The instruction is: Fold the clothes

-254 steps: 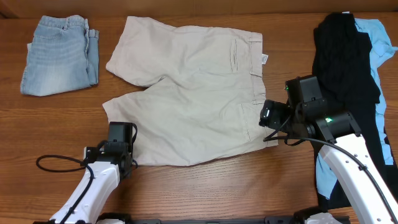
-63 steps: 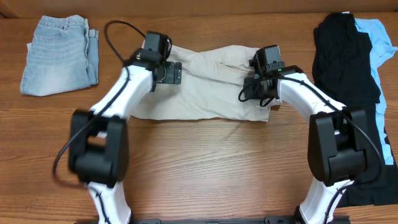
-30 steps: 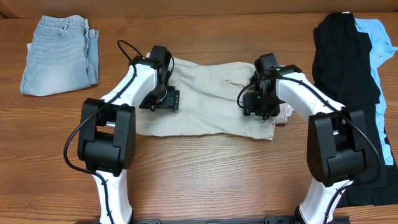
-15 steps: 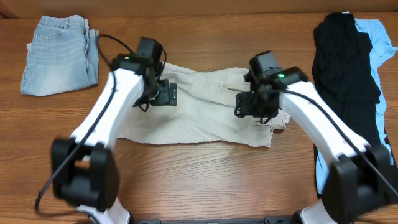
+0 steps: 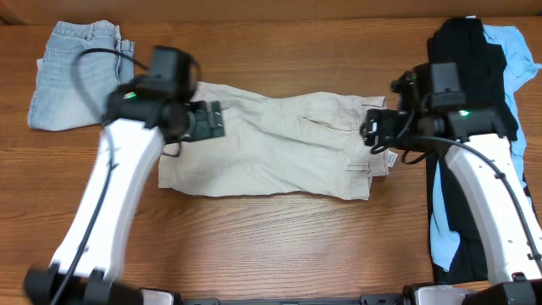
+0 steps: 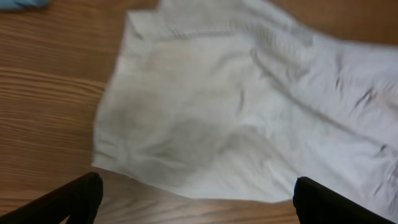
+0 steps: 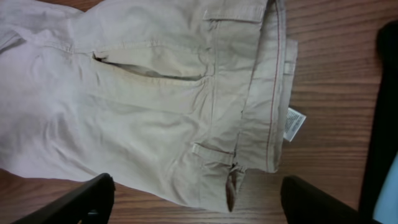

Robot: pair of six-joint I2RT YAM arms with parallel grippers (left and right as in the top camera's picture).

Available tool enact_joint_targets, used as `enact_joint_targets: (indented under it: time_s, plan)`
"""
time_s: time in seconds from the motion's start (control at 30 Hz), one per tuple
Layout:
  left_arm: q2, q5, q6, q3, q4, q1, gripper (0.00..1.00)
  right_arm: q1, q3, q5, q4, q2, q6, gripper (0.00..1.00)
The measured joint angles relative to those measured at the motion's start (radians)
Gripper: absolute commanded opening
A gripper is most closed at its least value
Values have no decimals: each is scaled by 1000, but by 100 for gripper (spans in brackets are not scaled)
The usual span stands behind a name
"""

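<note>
The beige shorts (image 5: 279, 144) lie folded in half lengthwise into a long strip across the middle of the table. My left gripper (image 5: 207, 121) hovers open over their left end, holding nothing. My right gripper (image 5: 377, 131) hovers open over the waistband end at the right, also holding nothing. In the left wrist view the shorts (image 6: 249, 112) fill the frame above the spread gripper (image 6: 199, 202). In the right wrist view the waistband, a pocket slit and a white label (image 7: 293, 122) of the shorts (image 7: 155, 99) show beyond the open gripper (image 7: 199, 202).
Folded light-blue jeans (image 5: 80, 72) sit at the back left corner. A black garment (image 5: 470, 76) lies over a light-blue one (image 5: 518, 51) along the right edge, close to my right arm. Bare wood lies in front of the shorts.
The left gripper has opened wider. The left arm has moved toward the back of the table and the right arm slightly so. The shorts lie folded and narrower.
</note>
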Motion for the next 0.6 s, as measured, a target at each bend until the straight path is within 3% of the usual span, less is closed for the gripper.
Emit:
enact_joint_targets:
  time_s: [0.17,0.6]
  plan:
    - [-45,-8,24,1,38,90,100,-23,0,-52,56,6,-68,90]
    - [308,-5,239,0,63,228,100,-6,0,-78,80,122,-101,90]
